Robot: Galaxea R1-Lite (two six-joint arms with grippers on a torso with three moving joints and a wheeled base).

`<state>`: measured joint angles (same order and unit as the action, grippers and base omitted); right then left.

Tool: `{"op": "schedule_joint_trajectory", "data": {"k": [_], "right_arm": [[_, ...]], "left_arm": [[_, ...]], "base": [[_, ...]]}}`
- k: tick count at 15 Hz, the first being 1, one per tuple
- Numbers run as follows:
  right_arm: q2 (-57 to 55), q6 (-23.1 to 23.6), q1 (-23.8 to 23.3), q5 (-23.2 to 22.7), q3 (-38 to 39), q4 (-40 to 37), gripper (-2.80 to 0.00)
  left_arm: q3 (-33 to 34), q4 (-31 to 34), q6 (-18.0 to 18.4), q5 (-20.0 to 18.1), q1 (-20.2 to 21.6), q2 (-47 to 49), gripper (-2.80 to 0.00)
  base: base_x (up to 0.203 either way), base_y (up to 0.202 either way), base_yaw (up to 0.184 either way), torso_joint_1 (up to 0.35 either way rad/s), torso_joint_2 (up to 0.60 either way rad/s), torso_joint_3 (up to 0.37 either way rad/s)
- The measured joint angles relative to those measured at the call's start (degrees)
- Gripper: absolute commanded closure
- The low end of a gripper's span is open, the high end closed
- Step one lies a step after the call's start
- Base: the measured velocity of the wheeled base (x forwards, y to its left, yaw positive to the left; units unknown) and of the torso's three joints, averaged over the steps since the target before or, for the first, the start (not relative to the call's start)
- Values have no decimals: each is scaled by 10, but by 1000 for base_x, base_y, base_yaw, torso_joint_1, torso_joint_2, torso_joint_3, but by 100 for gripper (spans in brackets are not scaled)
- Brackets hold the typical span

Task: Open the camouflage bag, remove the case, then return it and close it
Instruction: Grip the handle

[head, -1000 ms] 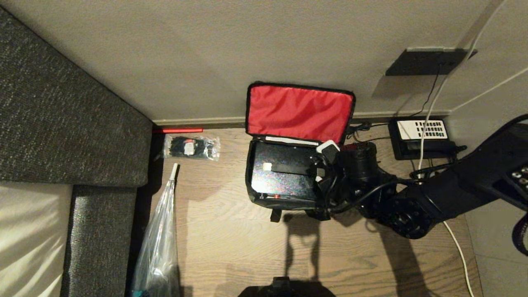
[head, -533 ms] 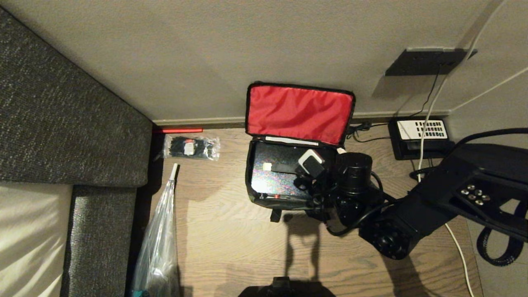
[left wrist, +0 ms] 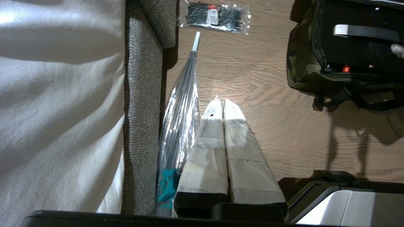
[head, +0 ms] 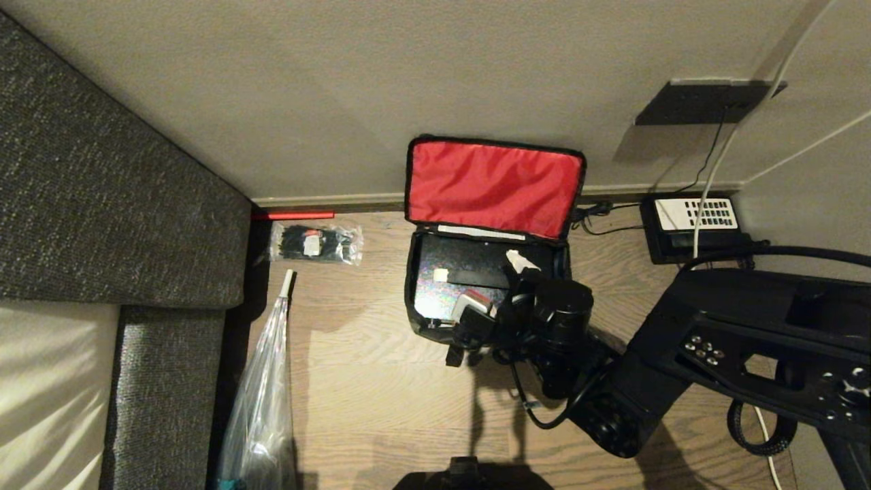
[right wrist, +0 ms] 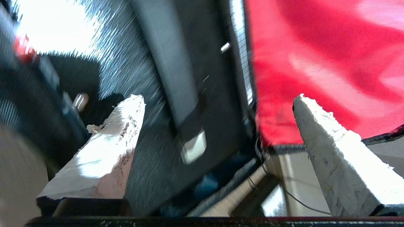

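The camouflage bag [head: 495,178] stands on the wood floor against the wall, its lid raised and showing the red lining [right wrist: 315,47]. Its camouflage side [left wrist: 301,53] shows in the left wrist view. The black case [head: 435,292] lies flat inside, with a white label on top and a red catch [left wrist: 346,68] at its front edge. My right gripper [head: 495,282] hangs over the right half of the case, open wide with nothing between its fingers [right wrist: 107,151]. Whether they touch the case [right wrist: 176,94] I cannot tell. My left gripper [left wrist: 221,102] is shut and parked high above the floor, left of the bag.
A black telephone [head: 694,228] with a white keypad and cables sits right of the bag. A clear packet of black ties [head: 316,243] lies to the bag's left. A plastic-wrapped umbrella [head: 262,395] leans along the grey sofa [head: 102,204]. The wall is right behind the bag.
The right arm swung leftward, and the wrist rolled. The gripper moved from the bag's right rear corner to over the case's front right part, and its fingers spread wider.
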<state>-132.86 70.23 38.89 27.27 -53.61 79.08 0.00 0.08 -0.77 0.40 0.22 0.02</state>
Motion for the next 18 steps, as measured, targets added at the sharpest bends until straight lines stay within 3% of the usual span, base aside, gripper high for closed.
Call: {"op": "schedule_joint_trajectory", "data": {"k": [3,6,14,18], "right_arm": [[-20,10,0,90,-3,-5,-280],[-34,14,0,144,-31,-5,-280],[-65,9,-4,157,-74,-1,-280],[-90,24,-27,109,-110,42,-280]], "left_arm": [[0,0,0,0,0,0,0],[0,0,0,0,0,0,0],[0,0,0,0,0,0,0],[0,0,0,0,0,0,0]], "base": [[0,0,0,0,0,0],[0,0,0,0,0,0],[0,0,0,0,0,0],[0,0,0,0,0,0]]}}
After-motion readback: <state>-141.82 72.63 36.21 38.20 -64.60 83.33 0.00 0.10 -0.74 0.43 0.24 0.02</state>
